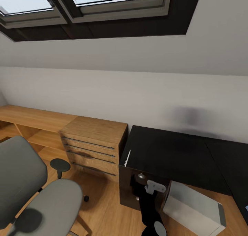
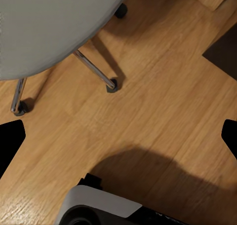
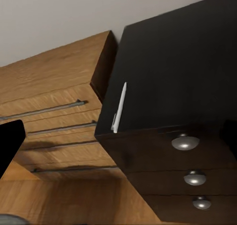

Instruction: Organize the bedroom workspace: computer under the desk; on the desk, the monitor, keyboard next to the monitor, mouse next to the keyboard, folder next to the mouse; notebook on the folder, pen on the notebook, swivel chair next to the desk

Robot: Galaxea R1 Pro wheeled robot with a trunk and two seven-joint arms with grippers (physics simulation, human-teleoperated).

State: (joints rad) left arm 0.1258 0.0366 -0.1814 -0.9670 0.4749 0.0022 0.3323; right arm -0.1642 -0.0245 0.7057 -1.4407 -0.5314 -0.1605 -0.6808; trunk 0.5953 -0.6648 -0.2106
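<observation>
The grey swivel chair (image 1: 31, 194) stands on the wooden floor at the lower left, and its seat (image 2: 49, 27) and chrome legs lie below my open left gripper (image 2: 118, 141). The black desk (image 1: 172, 153) stands against the wall to the right. A white pen (image 1: 127, 157) lies on the top's left edge, above the drawer unit with round silver knobs (image 3: 185, 142). My right gripper (image 3: 118, 136) is open, close in front of those drawers and the pen (image 3: 119, 108). The light grey computer (image 1: 193, 208) sits on the floor by the desk, right of my right arm (image 1: 150, 208).
A wooden dresser (image 1: 94, 143) with bar handles stands against the desk's left side, with a low wooden shelf (image 1: 31, 118) running left along the wall. A small round dark pad on a post (image 1: 60, 165) stands between chair and dresser. Skylights sit overhead.
</observation>
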